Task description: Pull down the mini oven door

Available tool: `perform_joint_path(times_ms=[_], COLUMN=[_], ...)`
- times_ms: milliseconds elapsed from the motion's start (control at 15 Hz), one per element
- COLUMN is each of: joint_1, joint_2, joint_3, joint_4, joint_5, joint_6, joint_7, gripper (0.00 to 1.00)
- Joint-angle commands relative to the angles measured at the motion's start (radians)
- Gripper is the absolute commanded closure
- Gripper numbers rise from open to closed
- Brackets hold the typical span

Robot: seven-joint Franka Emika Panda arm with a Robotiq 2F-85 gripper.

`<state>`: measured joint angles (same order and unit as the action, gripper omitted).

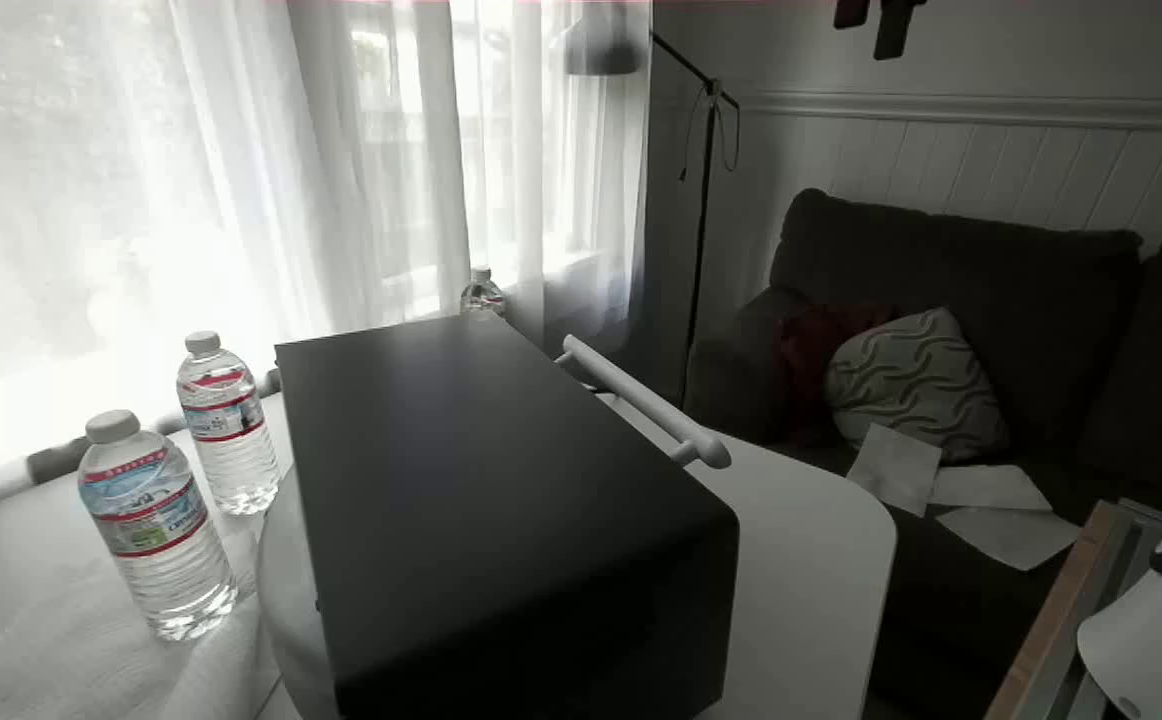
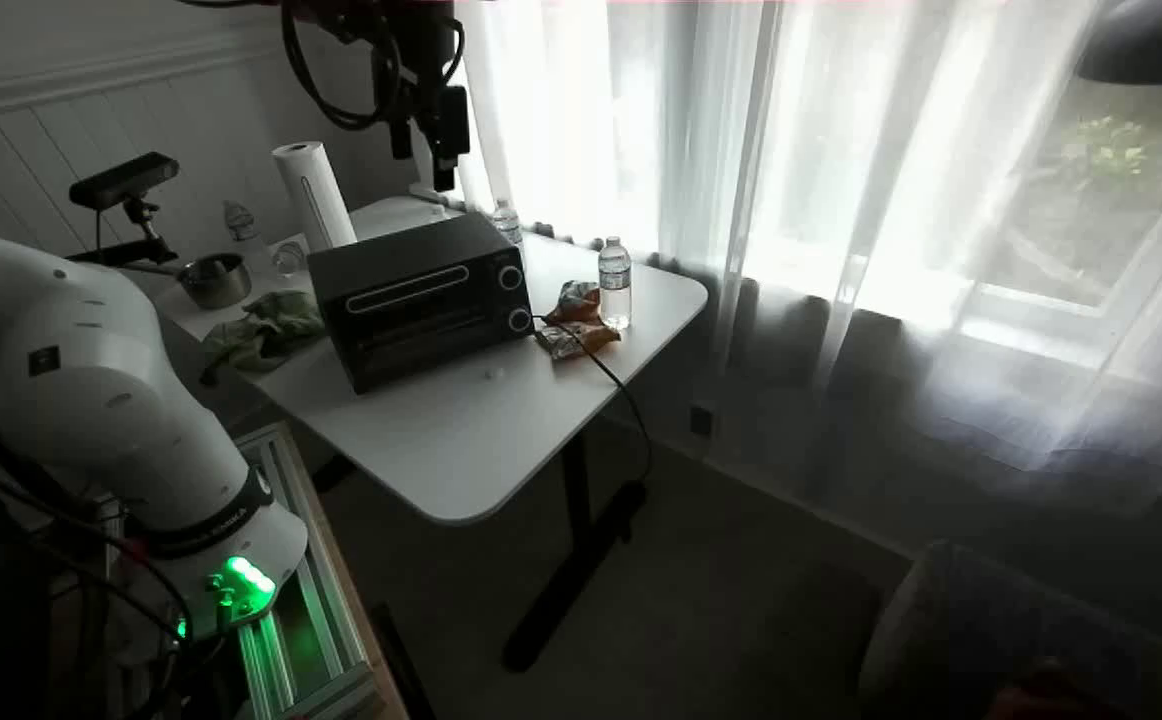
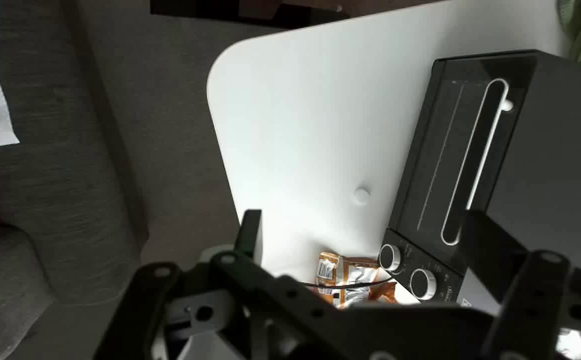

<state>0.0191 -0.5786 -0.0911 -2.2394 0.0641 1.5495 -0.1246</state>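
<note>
Mini oven (image 1: 506, 510) closed on a white tabletop (image 2: 451, 435); the tool (image 3: 363, 220) hangs with its fingers (image 3: 248, 232) spread wide.
One oven stands upright, with matte black top and sides and a dark front; its single door (image 3: 450, 165) is flush, a dark glass panel crossed near the top by one long, pale-rimmed bar handle (image 1: 641, 395). Two ringed knobs (image 3: 423, 284) sit beside the door. In an exterior view three capped water bottles (image 1: 231, 430) stand near the oven, two on the side away from the handle, one past the far end; the nearer two hold clear liquid. One metal pot (image 2: 218, 290) has a dark inside, and what it holds cannot be told. One paper towel roll (image 2: 314, 198) and one green cloth (image 2: 266, 335) are near the oven, and orange-and-silver packets (image 3: 355, 270), hard to count, lie by the knob end.
</note>
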Motion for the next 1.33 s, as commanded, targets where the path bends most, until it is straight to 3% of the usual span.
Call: perform_joint_path(times_ms=[0, 1267], joint_1=[-0.012, -0.007], joint_2=[0.001, 0.008], joint_3=[0.009, 0.023], joint_4=[0.002, 0.001], joint_5=[0.004, 0.012], joint_6=[-0.002, 0.001], joint_7=[-0.005, 0.014], gripper=[0.00, 0.00])
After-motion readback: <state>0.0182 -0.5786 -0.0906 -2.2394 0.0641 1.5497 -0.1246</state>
